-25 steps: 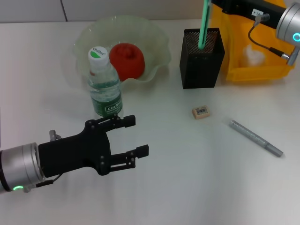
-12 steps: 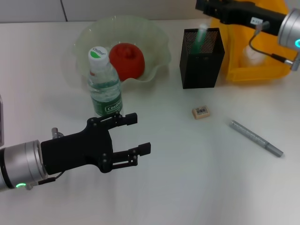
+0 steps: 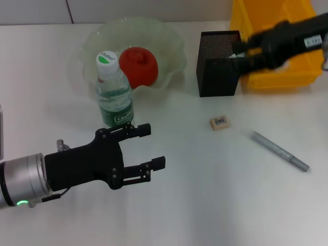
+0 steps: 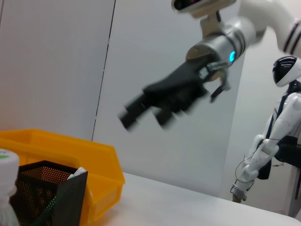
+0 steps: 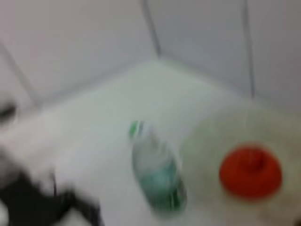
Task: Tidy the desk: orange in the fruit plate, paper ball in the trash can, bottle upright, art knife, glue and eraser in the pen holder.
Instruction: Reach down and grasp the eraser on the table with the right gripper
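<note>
Right end effector (image 3: 241,54), fingers blurred so grip state unclear, sits beside the pen holder (image 3: 219,64); eraser (image 3: 219,122) at its 7 o'clock. Left end effector (image 3: 146,148) spread, empty. Eraser label unreadable.

Head cam: high, looks forward and down on the table (image 3: 205,205), covering it from near edge to far edge.

Left wrist cam: sits low, near table level, faces roughly level across the table toward the pen holder (image 4: 47,188) and yellow bin (image 4: 70,150) with the wall behind. Right arm's gripper (image 4: 146,110) shows mid-air, blurred.

Right wrist cam: raised, looks down and back across the table at the bottle (image 5: 157,179) and the red fruit (image 5: 250,172) in the plate (image 5: 211,141). Blurred.

Overlap: head view also has the pen holder (image 3: 219,62), bin (image 3: 277,77), bottle (image 3: 114,95), fruit (image 3: 138,65) and plate (image 3: 169,46).
</note>
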Robot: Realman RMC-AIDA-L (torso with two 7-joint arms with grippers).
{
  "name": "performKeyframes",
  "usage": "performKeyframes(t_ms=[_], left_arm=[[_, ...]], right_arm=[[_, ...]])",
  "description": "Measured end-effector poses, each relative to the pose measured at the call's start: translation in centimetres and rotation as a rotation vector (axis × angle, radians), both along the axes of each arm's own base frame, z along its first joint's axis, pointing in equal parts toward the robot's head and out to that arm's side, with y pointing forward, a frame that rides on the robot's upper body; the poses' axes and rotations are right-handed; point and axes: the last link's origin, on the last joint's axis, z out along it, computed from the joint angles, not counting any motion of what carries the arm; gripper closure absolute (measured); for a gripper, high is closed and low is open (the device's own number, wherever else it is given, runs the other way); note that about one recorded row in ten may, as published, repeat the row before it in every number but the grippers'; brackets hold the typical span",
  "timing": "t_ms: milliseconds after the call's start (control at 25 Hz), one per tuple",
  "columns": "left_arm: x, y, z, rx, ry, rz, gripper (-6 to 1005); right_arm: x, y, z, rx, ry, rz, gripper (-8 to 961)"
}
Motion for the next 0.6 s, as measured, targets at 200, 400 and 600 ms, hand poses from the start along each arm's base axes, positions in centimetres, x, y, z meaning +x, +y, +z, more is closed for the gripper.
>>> performKeyframes(t_ms=[200,400,600], left_arm=[[0.2,0.1,0.0,-0.001,0.001,-0.007,201],[0.4,0.2,-0.3,-0.006,-0.002,-0.009,200],[0.5,0.1,-0.5,-0.009,-0.004,-0.01,200]], right_arm=[[-0.8,0.3,-2.2,-0.048,-0.322,-0.016,261],[-0.3,1.5,-6.4,-0.065,-0.515,-0.023,261],[0.3,2.7,-9.1,-0.068,-0.546,-0.019,262]])
